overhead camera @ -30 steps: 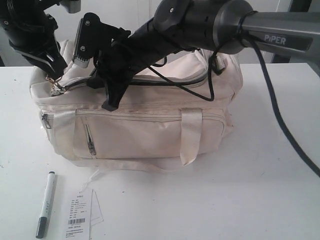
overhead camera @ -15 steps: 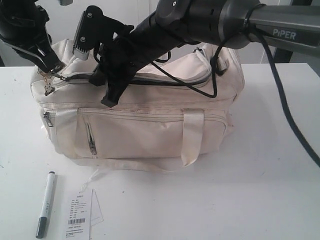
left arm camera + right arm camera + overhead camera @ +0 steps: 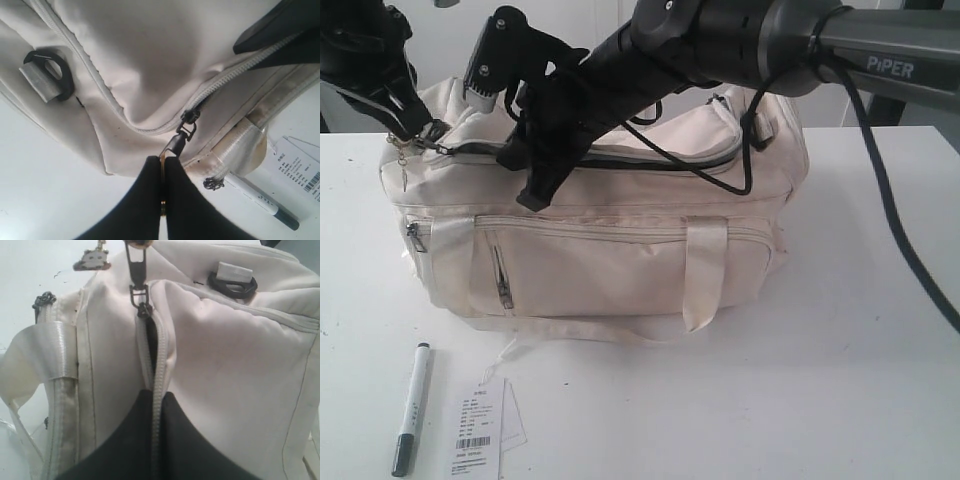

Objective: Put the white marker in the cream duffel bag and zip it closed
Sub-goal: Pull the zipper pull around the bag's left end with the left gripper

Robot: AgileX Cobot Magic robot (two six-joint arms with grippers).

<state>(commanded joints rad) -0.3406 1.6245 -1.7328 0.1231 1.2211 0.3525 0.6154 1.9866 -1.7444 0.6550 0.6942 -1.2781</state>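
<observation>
A cream bag (image 3: 620, 270) sits on a white table (image 3: 840, 400) before a white wall (image 3: 445, 45). The right arm (image 3: 892, 68) reads "PiPER". A barcode tag (image 3: 478, 432) lies in front of the bag's left end, the marker (image 3: 412, 408) just beside it, outside the bag. The bag's top zip (image 3: 650, 160) gapes dark, contents unseen. At its left end the left gripper (image 3: 163, 165) pinches the zip pull (image 3: 176, 142); the right gripper (image 3: 152, 395) is clamped tight on the bag along the zip
</observation>
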